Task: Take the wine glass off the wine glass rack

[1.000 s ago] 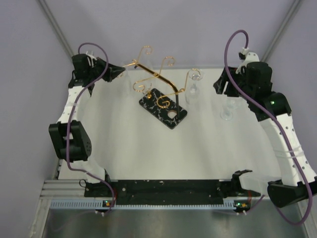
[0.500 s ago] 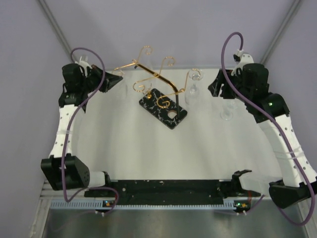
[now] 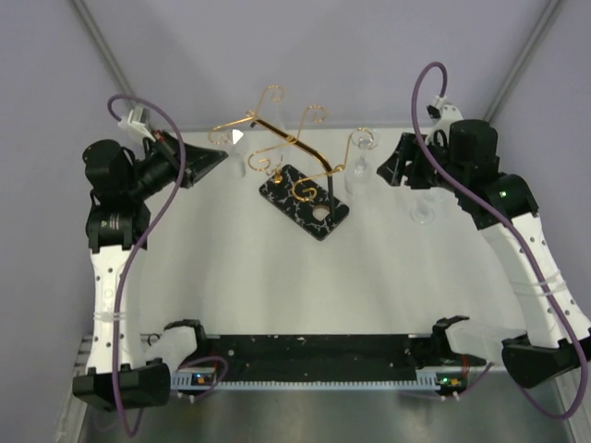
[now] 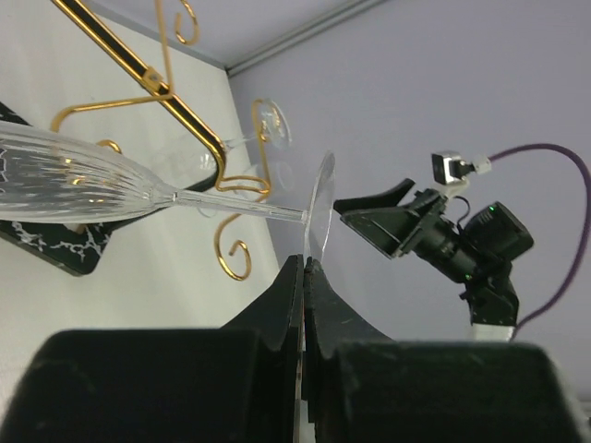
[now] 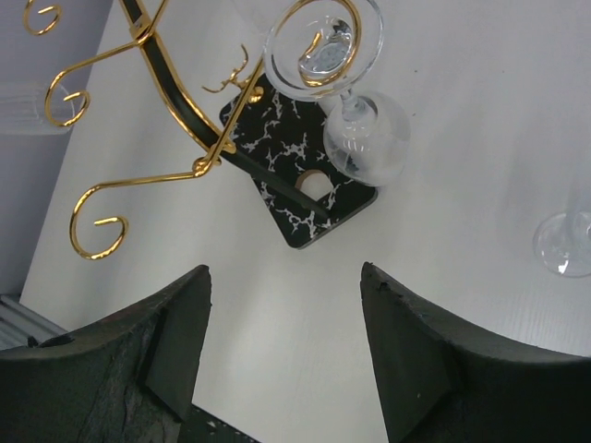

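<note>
Gold wire rack (image 3: pixel 300 198) stands on its black marbled base; just left of it the left gripper (image 4: pixel 303 268) is clamped tight on the foot of a wine glass (image 4: pixel 88 185). The glass lies sideways, its stem crossing in front of a scroll arm, though whether it touches the wire cannot be told. Right of the rack the right gripper (image 5: pixel 286 355) is spread wide and empty, a second glass (image 5: pixel 369 148) hangs from the rack's right scroll, and a third glass (image 5: pixel 563 242) stands on the table (image 3: pixel 277 268).

A glass (image 3: pixel 362 159) hangs on the rack's (image 3: pixel 305 198) right arm, a second glass (image 3: pixel 422 215) standing farther right.
</note>
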You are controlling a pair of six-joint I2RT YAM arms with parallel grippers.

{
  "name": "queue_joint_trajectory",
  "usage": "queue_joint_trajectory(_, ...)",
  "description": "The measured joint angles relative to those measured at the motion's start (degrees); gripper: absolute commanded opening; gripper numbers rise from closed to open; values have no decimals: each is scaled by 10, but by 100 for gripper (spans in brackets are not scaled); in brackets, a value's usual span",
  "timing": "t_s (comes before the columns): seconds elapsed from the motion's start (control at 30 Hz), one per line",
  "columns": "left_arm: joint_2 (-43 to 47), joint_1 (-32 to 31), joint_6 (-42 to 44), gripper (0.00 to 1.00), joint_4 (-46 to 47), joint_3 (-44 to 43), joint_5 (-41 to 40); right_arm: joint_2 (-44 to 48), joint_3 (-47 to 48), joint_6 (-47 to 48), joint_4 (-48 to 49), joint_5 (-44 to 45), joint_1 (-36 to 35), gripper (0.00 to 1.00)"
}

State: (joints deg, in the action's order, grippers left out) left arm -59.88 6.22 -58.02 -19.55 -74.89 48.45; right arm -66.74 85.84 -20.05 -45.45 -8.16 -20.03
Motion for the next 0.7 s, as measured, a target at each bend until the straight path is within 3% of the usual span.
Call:
queue_joint_trajectory(0.4,51,0,-115,0,73,-50,57,11,0,-28,0,-69,0,66)
queue_joint_trajectory(0.7,41,0,-252,0,242,-57,68,16,-24,-75,56,-130,-1,67)
